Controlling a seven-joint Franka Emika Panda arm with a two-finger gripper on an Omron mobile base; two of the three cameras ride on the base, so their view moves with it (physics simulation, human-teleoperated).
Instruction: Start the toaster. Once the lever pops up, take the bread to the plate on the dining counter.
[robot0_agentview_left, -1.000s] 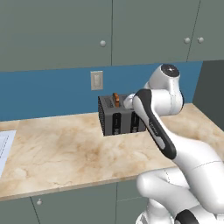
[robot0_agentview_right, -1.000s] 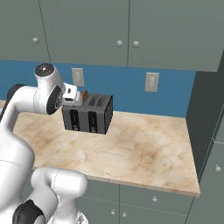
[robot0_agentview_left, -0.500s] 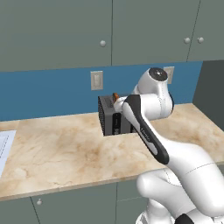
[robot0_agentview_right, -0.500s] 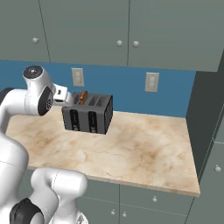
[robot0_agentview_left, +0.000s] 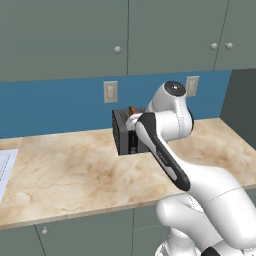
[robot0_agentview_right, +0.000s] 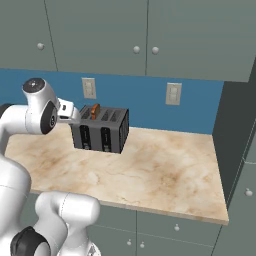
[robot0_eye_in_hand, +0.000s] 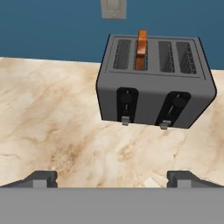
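- Jaws of the gripper (robot0_eye_in_hand: 111, 177) are spread wide apart and hold nothing. They touch nothing either.
- 2 dark finger tips (robot0_eye_in_hand: 41, 177) show low in the hand view, with bare marble counter (robot0_eye_in_hand: 52, 127) between them.
- Farther off sits the toaster (robot0_eye_in_hand: 155, 89), near the blue back wall (robot0_eye_in_hand: 52, 30) and just below a wall outlet (robot0_eye_in_hand: 113, 8).
- 1 slice of bread (robot0_eye_in_hand: 141, 49) stands upright in a slot on the left side of the toaster. It sticks up above the top, so I think it can be grabbed there later.
- 2 black lever panels (robot0_eye_in_hand: 127, 105) face the gripper. Both levers look low on their panels, but I cannot tell if the toaster is running.
- I think the hand looks down at the front from a little way back while it waits for the lever to pop up.
- From the right base view, the gripper (robot0_agentview_right: 67, 112) hangs just left of the toaster (robot0_agentview_right: 102, 131).
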